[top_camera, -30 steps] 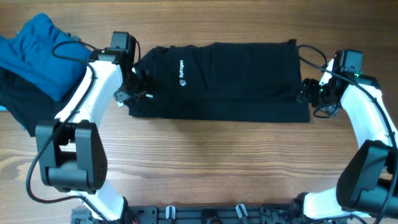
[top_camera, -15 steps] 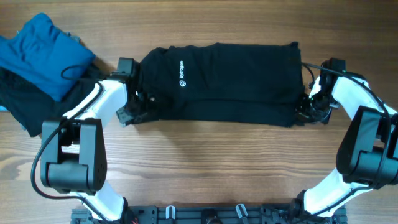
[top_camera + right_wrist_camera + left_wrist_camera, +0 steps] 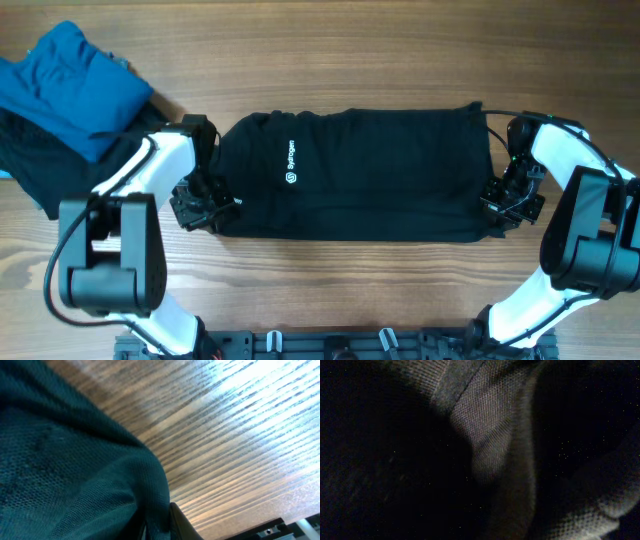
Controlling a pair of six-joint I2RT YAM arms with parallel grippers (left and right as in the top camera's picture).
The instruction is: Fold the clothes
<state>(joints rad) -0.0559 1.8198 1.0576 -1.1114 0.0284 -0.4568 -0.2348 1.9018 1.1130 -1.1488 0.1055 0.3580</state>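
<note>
- Well off the left end of the black garment (image 3: 380,180): a blue garment (image 3: 70,85) lies bunched on top of a plain dark cloth (image 3: 30,170). Neither belongs to this job.
- Left tool (image 3: 205,205) sits at the garment's near-left corner and touches the cloth. The left wrist view shows only dark weave and creases pressed close. This tool is gripping.
- The garment lies flat across the middle of the surface (image 3: 330,290) as a long band, seemingly already doubled lengthwise. A small white logo (image 3: 291,165) shows toward its left end. The far edge is a little rumpled.
- Right tool (image 3: 503,205) sits at the garment's near-right corner. In the right wrist view the hem runs down into the fingers (image 3: 177,520), so it reads as pinched narrow on the cloth, with bare wood beyond.

Step in hand, as I judge it: both corners of the near edge are taken up, and the band is being squared or drawn out for the next fold.

Next move calls for letting go of both ends and leaving the cloth flat between them. The left tool then goes toward the far-left corner, and the right tool draws back off the cloth.
</note>
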